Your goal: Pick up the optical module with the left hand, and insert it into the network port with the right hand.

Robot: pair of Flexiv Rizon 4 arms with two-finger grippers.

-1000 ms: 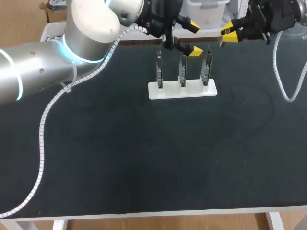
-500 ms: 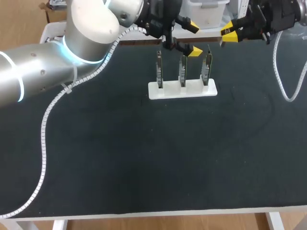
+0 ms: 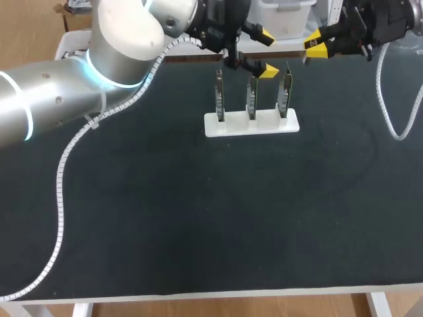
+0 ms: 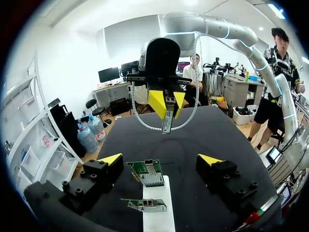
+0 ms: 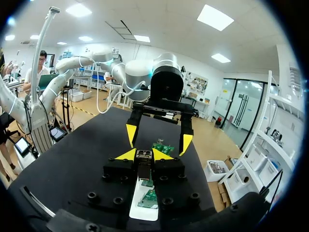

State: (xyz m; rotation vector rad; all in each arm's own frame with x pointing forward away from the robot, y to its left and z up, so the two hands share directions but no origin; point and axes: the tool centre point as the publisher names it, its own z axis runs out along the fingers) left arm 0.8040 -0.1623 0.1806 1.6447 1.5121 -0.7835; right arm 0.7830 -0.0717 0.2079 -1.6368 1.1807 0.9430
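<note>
The optical module [image 5: 144, 158] is a small metal block pinched between the yellow tips of my right gripper [image 5: 144, 154], which is shut on it. In the left wrist view the same module [image 4: 167, 121] hangs from the right gripper [image 4: 166, 102], ahead of my left gripper [image 4: 160, 159]. The left gripper stands open, its fingers above the green network cards [image 4: 147, 172] without touching them. In the head view the left gripper [image 3: 266, 53] is above the card stand [image 3: 251, 123] and the right gripper [image 3: 314, 45] is to its right, at the table's far edge.
The white stand holds three upright cards: one on the left [image 3: 219, 97], one in the middle [image 3: 251, 98] and one on the right [image 3: 284, 96]. A white cable [image 3: 63, 172] trails from my left arm over the black table [image 3: 198, 211]. Another cable [image 3: 396, 125] hangs at the right.
</note>
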